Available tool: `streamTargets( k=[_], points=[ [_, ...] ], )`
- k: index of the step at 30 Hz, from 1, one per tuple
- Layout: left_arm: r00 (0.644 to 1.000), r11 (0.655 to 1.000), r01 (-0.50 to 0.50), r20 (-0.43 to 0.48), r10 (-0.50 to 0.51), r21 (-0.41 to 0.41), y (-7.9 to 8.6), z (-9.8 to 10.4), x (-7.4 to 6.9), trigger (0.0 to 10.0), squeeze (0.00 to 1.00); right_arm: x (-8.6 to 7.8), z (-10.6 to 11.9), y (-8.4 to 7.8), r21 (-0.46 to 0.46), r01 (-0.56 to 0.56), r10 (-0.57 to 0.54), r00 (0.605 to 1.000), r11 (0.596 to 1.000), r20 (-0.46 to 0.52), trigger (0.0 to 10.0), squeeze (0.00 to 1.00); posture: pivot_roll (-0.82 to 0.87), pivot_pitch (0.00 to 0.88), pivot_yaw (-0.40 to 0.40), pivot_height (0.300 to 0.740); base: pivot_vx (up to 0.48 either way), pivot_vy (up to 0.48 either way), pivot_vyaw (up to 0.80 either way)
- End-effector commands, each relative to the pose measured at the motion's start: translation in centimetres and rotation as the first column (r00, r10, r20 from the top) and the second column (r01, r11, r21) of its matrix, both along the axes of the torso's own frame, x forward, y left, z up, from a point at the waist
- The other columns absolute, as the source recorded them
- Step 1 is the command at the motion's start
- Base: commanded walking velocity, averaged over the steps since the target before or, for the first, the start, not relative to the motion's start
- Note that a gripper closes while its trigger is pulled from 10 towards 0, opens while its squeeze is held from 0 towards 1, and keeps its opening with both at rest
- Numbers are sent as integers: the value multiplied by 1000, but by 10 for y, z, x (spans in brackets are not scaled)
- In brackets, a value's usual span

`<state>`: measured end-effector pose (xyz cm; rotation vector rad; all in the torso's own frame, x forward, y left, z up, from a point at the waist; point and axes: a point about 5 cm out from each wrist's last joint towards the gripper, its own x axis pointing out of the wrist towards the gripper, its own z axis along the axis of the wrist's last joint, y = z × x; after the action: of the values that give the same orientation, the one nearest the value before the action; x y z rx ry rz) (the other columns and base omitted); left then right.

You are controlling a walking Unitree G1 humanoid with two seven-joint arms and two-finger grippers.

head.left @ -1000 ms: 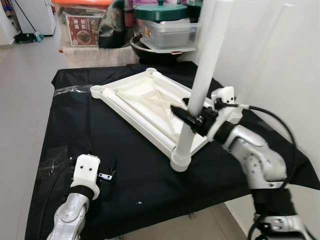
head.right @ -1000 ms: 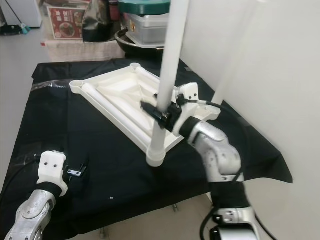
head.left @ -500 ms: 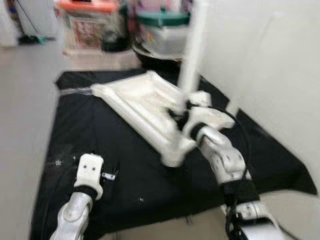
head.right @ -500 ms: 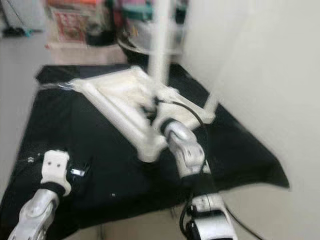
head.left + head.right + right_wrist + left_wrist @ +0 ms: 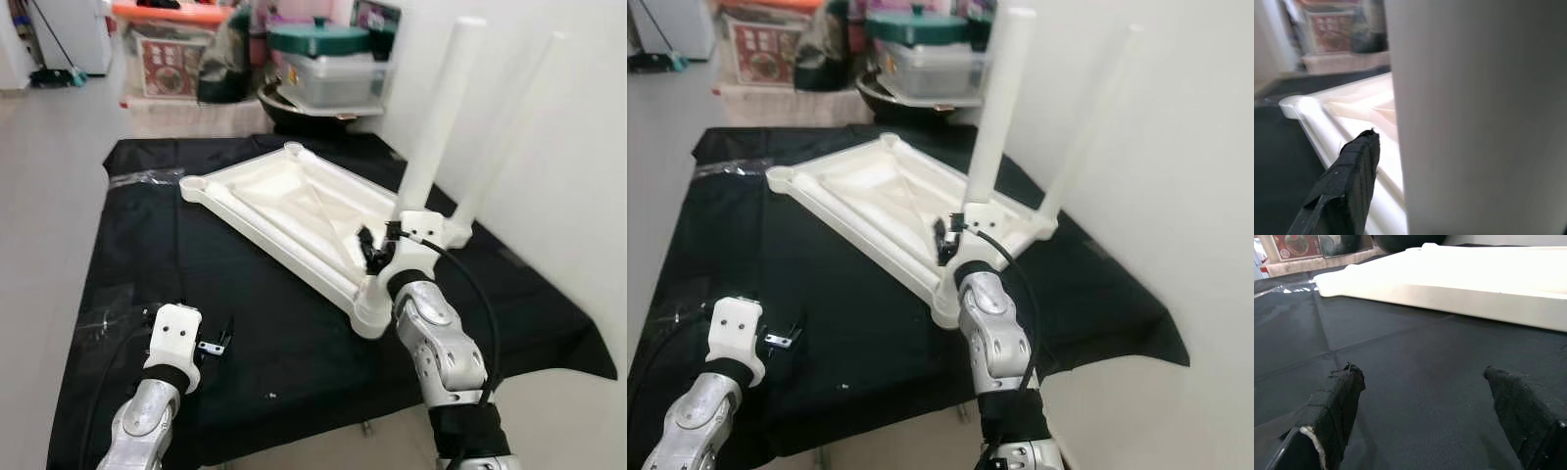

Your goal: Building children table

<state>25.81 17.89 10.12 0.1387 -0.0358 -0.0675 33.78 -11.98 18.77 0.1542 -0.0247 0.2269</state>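
The white plastic cylindrical table leg [image 5: 435, 119] that stood a second ago in the near corner socket, lower centre of the frame, still rises from that corner of the upturned white plastic children's table panel [image 5: 284, 211]. The near corner socket [image 5: 372, 315] still has the leg in it. The leg's long axis runs nearly upright, tilting toward the upper right, free end up. The right end effector [image 5: 372, 250] sits beside the leg's base; its wrist view has one black finger [image 5: 1347, 181] beside the leg [image 5: 1479, 117], but whether it grips I cannot tell. The left end effector [image 5: 1425, 406] rests open over the black-draped tabletop [image 5: 147, 264], lower left, holding nothing.
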Motion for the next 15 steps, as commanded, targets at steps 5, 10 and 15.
streamTargets(
  k=[5,10,15],
  points=[
    [1000,1000,18,-15,-18,-13,-4,-4,2,10000,0,3,33,-4,-75,-623,628,773,779,91,10000,0,96,0,-111,740,0,0,0],
    [1000,1000,16,-13,-16,-12,-4,-3,3,10000,0,10,19,-5,-104,-674,679,734,732,24,10000,0,107,0,-118,740,0,0,0],
    [1000,1000,6,-14,-6,-8,-1,-4,2,10000,0,0,2,13,-106,-773,777,630,625,-11,9059,0,129,0,-130,740,0,0,0]
  ],
)
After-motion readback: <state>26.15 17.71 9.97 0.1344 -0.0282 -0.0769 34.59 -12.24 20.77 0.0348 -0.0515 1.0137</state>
